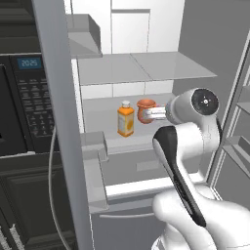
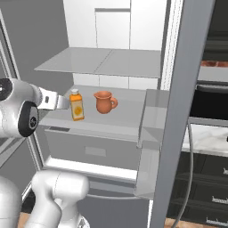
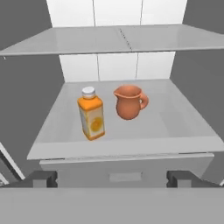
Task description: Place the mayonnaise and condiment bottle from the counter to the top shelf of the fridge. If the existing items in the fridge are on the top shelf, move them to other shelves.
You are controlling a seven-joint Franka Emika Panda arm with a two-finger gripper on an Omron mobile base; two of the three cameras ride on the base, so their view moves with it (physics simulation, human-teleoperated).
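The jaws (image 3: 112, 178) stand wide apart and empty before the front edge of the fridge's (image 1: 205, 44) lower shelf (image 3: 183, 131). On it, the orange bottle (image 3: 91, 114) stands near the front lip, the terracotta jug (image 3: 129, 103) just beside and farther back, apart from it. The top shelf (image 3: 87, 41) above lies bare to the back wall.
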